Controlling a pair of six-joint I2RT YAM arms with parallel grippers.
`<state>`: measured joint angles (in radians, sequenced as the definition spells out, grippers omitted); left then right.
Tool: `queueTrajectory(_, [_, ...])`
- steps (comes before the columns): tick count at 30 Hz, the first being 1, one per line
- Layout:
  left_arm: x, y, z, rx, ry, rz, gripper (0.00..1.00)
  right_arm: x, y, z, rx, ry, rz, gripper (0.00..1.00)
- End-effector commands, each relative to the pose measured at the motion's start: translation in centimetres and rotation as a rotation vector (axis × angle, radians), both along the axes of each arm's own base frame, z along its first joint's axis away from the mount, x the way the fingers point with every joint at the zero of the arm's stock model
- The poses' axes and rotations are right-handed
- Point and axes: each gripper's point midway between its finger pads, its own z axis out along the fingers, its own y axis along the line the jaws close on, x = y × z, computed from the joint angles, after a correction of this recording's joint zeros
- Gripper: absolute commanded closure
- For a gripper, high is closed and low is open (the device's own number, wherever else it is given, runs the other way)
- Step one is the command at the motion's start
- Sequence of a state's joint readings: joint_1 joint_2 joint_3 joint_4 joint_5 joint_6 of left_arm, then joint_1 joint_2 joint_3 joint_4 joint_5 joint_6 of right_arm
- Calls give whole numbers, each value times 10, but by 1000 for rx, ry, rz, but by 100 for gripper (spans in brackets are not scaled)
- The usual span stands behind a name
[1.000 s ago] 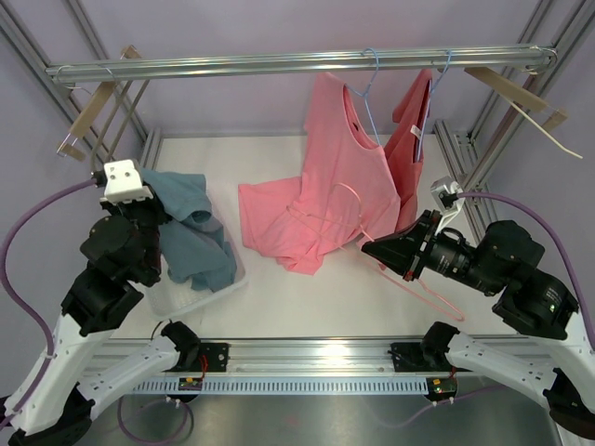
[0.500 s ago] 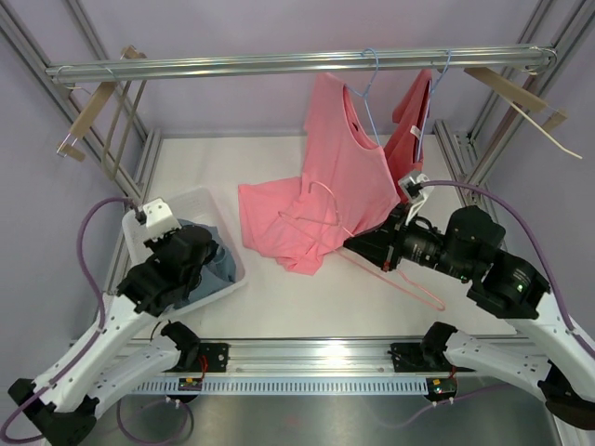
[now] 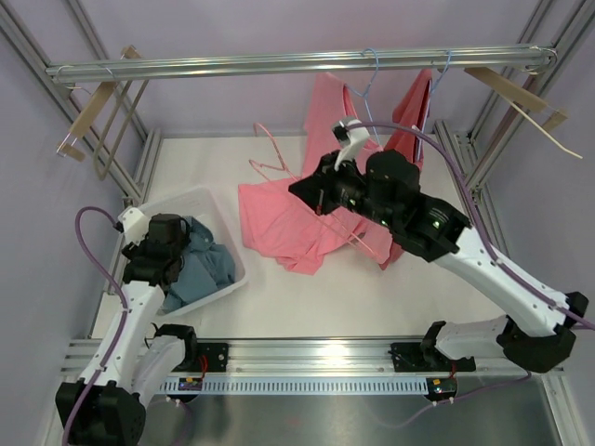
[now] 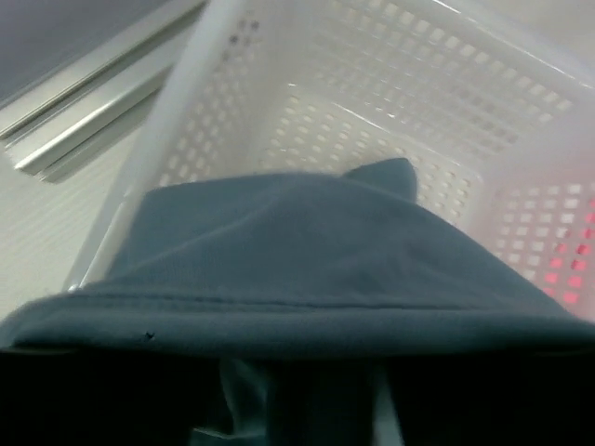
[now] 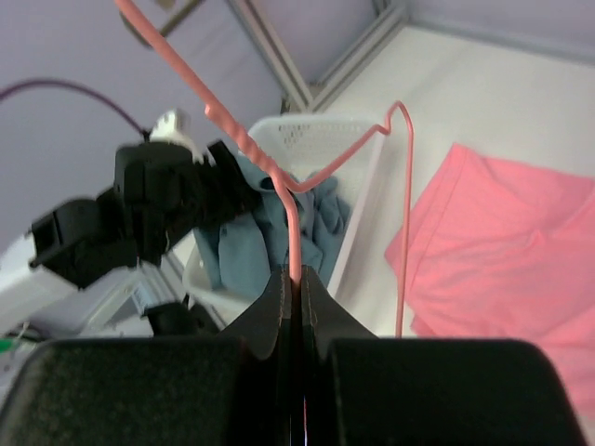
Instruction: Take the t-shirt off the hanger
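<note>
White table [image 3: 279,311], purple walls, and a white basket [image 3: 209,199] sitting near the left edge. Everything gets placed off that basket.

Right gripper [image 5: 297,275] first: fingers pressed tight together, pinching the pink hanger [image 5: 295,232] on its wire just below the twisted neck. From the wrist camera the hook runs up and away over the basket, and one shoulder of the wire bends out and drops down beside the basket's right wall. From overhead, that gripper hangs in the air to the right of the basket and further back, with the hook end pointing towards the back of the table.

Now the t-shirt [image 3: 279,223]: pink, hanging from the rail on a blue hanger, its lower part on the table just right of the basket, close to its right rim but apart from it. The gripped hanger is up above it; part of the wire crosses over the cloth on the side away from the basket, and whether it touches there I can't tell.

Over to the left gripper [image 3: 172,240]: it's down at the basket's left side, right on a blue-grey garment [image 3: 203,265] heaped inside. The wrist camera is smothered by that same cloth, basket mesh showing beyond it. Fingers spread.
</note>
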<state>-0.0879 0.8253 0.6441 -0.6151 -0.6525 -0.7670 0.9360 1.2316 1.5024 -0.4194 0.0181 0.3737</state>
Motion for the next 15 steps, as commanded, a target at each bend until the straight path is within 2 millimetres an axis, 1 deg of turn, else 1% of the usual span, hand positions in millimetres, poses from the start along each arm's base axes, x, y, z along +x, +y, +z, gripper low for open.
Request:
queueTrajectory(1, [29,-29,21,-111,-128,-146,12,33,17,62,94,-144,-93,100])
queueTrajectory(2, [28,-39,32,-139,-167,-205,1,41,20,64,93,-149,-118,100])
queueTrajectory(4, [25,-48,44,-158,-214,-263,1,54,33,74,109,-167,-135,100])
queueTrajectory(5, [22,-52,48,-160,-233,-298,1,58,35,79,119,-178,-148,100])
queueTrajectory(6, [14,-51,58,-151,-275,-306,1,62,38,86,137,-193,-156,100])
queueTrajectory(7, [7,-50,58,-146,-271,-305,1,72,47,79,123,-189,-166,100])
queueTrajectory(8, [2,-50,62,-139,-284,-314,1,75,45,98,155,-210,-190,100])
queueTrajectory(9, [-3,-50,71,-133,-322,-325,1,86,57,87,125,-203,-194,100])
queueTrajectory(10, [-9,-50,70,-133,-310,-329,1,89,56,108,158,-225,-207,100])
queueTrajectory(11, [-15,-50,77,-123,-324,-339,1,101,63,108,157,-224,-222,100])
queueTrajectory(12, [-15,-50,77,-121,-322,-344,1,108,72,93,130,-205,-222,100])
queueTrajectory(13, [-19,-51,81,-122,-332,-351,1,112,70,108,158,-220,-233,100])
queueTrajectory(14, [-20,-55,81,-130,-333,-376,1,119,72,107,155,-216,-246,100])
queueTrajectory(15, [-20,-58,80,-134,-326,-390,1,129,81,92,132,-187,-248,100])
